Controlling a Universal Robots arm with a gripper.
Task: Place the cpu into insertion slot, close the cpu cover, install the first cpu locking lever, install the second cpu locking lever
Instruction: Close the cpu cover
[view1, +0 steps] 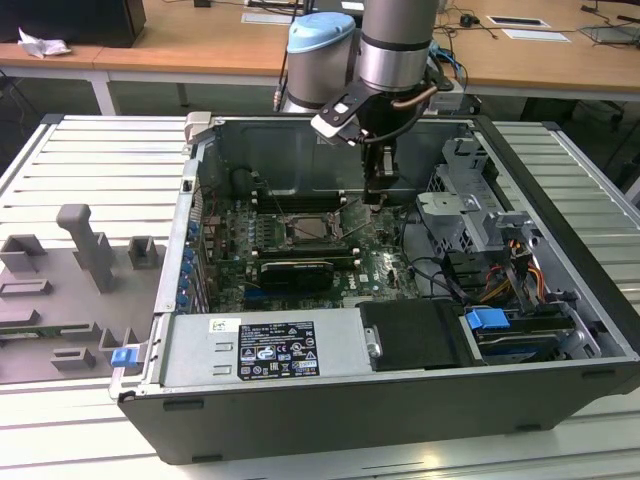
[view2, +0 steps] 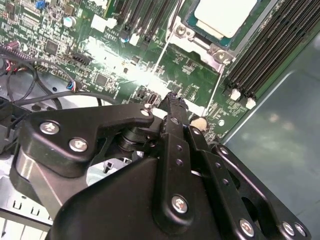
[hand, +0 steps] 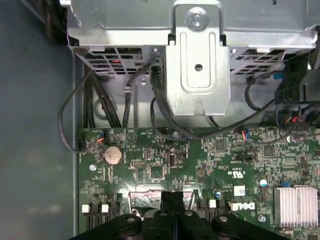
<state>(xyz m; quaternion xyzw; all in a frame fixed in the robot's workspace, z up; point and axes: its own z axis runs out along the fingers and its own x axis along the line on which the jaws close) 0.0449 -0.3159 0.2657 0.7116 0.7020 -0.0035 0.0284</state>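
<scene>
fingers (view2: 172, 107) closed narrow, nothing seen held | cpu (view2: 225, 15) seated in insertion slot (view1: 310, 228) | risk: thin locking lever (view2: 214, 82) could be missed or bent, and the board scraped

Arm (view1: 397, 45) stands vertical at the far middle of the scene, wrist joint jutting toward the exterior view's left. Gripper (view1: 379, 197) points straight down, held low. Fingers (hand: 168, 200) pressed together in both wrist views, tips meeting, no gap.
</scene>
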